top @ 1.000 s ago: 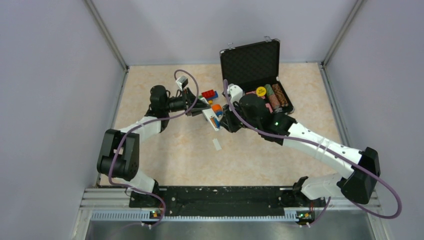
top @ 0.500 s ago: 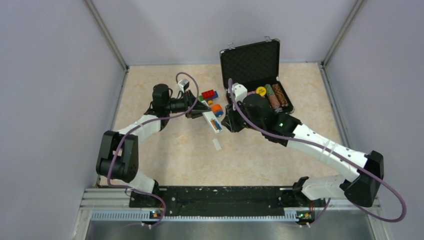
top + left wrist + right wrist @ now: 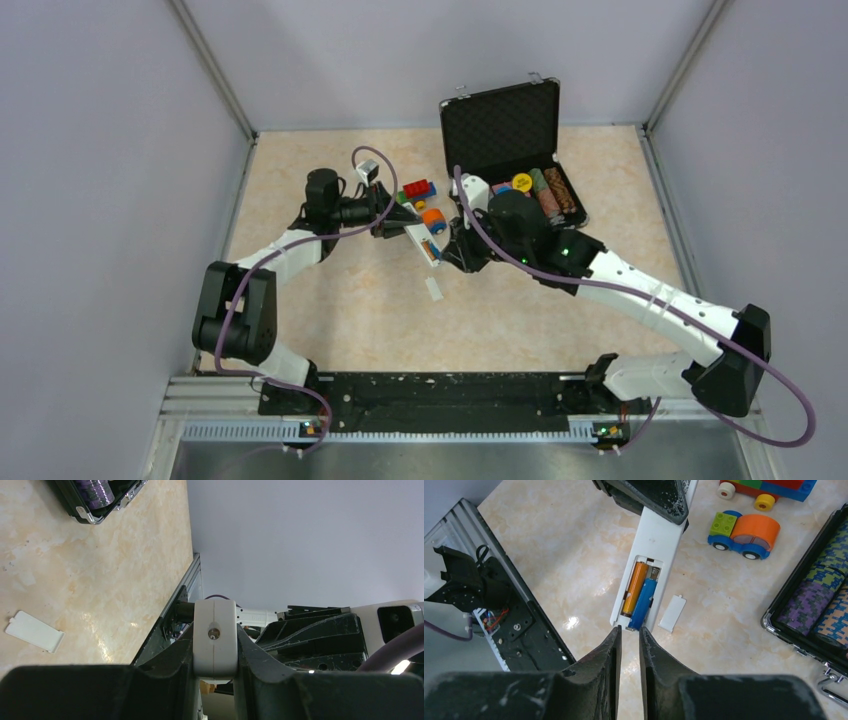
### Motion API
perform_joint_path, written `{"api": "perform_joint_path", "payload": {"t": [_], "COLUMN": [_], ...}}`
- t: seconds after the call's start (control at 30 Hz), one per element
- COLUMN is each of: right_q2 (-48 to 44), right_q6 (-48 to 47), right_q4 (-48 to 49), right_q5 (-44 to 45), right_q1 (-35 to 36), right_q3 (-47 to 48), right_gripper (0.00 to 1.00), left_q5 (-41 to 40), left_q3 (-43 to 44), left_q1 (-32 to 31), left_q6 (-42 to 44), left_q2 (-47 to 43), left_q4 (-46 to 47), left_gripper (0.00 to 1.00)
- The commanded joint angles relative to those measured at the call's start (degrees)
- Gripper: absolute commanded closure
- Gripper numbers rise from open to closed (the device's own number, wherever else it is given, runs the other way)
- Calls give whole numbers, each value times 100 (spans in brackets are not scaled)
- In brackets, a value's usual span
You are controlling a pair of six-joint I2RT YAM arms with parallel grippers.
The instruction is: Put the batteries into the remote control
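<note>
The remote control [image 3: 656, 555] is a white bar held above the table, battery bay up. My left gripper [image 3: 398, 224] is shut on its far end [image 3: 215, 640]. In the bay lie both batteries: the orange one [image 3: 634, 589] sits flat, and the blue one [image 3: 643, 605] lies beside it at a slight slant, its near end reaching the remote's end edge. My right gripper [image 3: 629, 628] hovers just short of that end, jaws a narrow gap apart with nothing between them. In the top view the remote [image 3: 424, 243] hangs between the two grippers.
The small white cover piece [image 3: 672, 613] lies flat on the table beside the remote, also seen from above [image 3: 434, 289]. Toy vehicles [image 3: 744, 530] stand behind it. An open black case [image 3: 510, 135] with stacked chips [image 3: 819, 595] is at the right.
My right gripper has drawn back a little from the remote's end and its jaws have parted slightly. The left gripper still holds the remote, shifted slightly.
</note>
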Motion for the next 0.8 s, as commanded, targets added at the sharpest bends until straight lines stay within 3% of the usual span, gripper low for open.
{"api": "perform_joint_path", "payload": {"t": [0.0,0.77], "right_q2": [-177,190], "right_q6": [-175,-230], "right_q4": [59,49], "right_q5": [-151,-259], "right_q1": [-15,-9], "right_q3": [-25,14], "right_gripper": [84,93], "left_q5": [31,2], "left_q3": [208,212], "left_q1": [-11,-16], "left_q6": [-2,-143], "left_q2": [-165,-133], "left_q4": [143,285], "left_gripper": [100,100]}}
